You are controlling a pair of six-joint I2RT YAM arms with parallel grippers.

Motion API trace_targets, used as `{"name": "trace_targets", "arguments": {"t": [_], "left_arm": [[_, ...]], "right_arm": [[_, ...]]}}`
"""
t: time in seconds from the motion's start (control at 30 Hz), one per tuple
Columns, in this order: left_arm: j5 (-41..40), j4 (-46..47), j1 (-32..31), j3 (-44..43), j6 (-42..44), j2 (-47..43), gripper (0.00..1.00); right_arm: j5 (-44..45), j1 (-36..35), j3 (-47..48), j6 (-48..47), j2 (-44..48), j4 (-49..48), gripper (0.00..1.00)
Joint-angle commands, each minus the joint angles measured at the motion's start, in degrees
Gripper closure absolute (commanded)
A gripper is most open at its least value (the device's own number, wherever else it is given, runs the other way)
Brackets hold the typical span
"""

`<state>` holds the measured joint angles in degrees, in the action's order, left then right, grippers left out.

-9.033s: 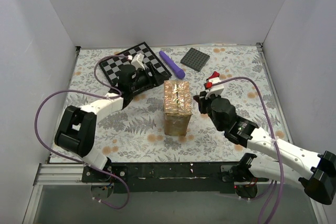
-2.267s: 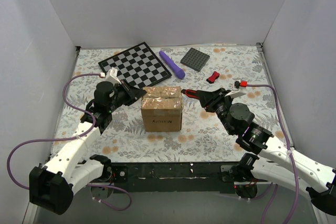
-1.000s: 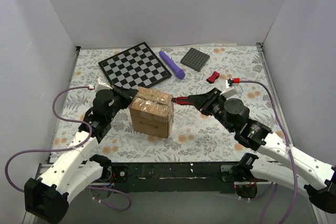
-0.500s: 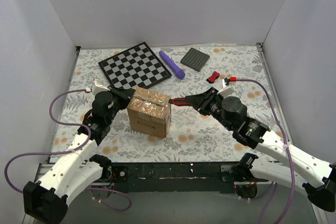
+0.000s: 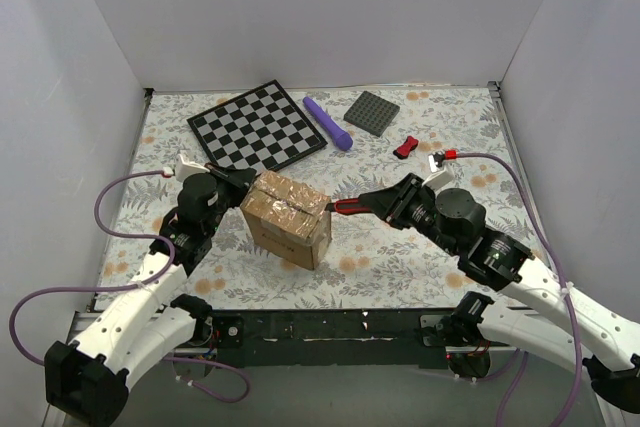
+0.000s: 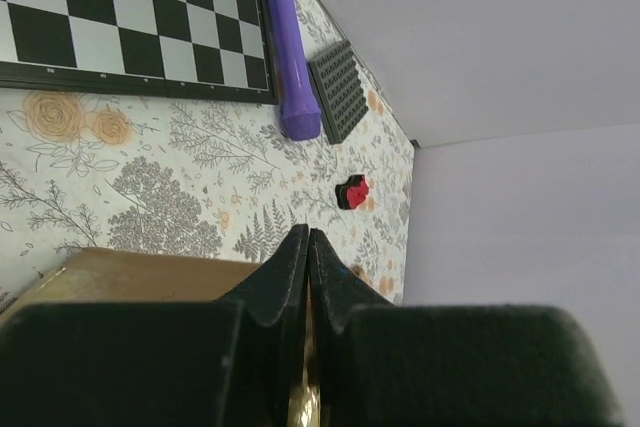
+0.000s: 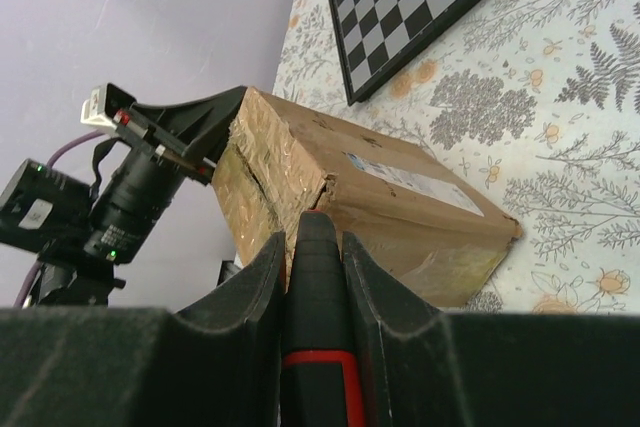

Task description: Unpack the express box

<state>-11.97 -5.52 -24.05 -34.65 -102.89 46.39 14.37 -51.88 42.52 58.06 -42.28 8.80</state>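
The left claw (image 5: 243, 183) is clenched, its dark fingers (image 6: 280, 277) pressed flat together with only a thin pale sliver showing low in the seam between them. Its tips sit at the upper left corner of the express box (image 5: 287, 217); whether they pinch any tape there I cannot tell.

The right claw (image 7: 313, 247) is grasping a red-and-black tool (image 5: 347, 207), which sticks out past the fingertips. In the right wrist view the tool's black tip touches the crinkled glossy tape at the box's top seam.

The box stands near the middle of the floral surface (image 5: 430, 97), between the two claws and turned askew to the surface's edges. A pale printed label shows on one of its side faces.

Behind the box lies a black-and-white chessboard (image 5: 257, 127). Just to its right is a purple cylinder (image 5: 328, 122), then a dark grey studded square plate (image 5: 371, 112). A small red-and-black clip (image 5: 405, 147) lies near the plate, well apart from the box.
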Motion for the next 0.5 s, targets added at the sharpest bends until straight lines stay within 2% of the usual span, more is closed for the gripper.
{"name": "trace_targets", "arguments": {"t": [0.0,0.03,0.1,0.2,0.3,0.47], "left_arm": [[-4.55,-0.72,0.15,-0.24,1.02,-0.60,1.00],[-4.73,-0.29,0.15,-0.41,1.81,-0.77,0.95],[-5.26,-0.19,0.15,-1.72,4.87,-1.04,0.60],[-6.49,-2.64,0.15,-4.70,8.74,-1.22,0.35],[-8.50,-5.46,0.15,-7.26,11.30,-1.65,0.24],[-10.36,-7.58,0.15,-9.64,15.87,-3.93,0.20]], "right_arm": [[-4.18,-1.12,2.65,-1.64,1.50,4.73,0.99],[-4.09,-1.12,2.65,-2.33,1.41,4.74,0.99],[-4.09,-1.03,2.39,-2.52,0.80,4.74,0.99],[-4.26,-0.77,1.86,-3.39,-0.25,3.34,0.99],[-4.18,-0.51,2.04,-4.62,-1.66,2.46,0.99],[-1.90,0.11,5.37,-11.82,-4.73,2.36,0.99]]}}
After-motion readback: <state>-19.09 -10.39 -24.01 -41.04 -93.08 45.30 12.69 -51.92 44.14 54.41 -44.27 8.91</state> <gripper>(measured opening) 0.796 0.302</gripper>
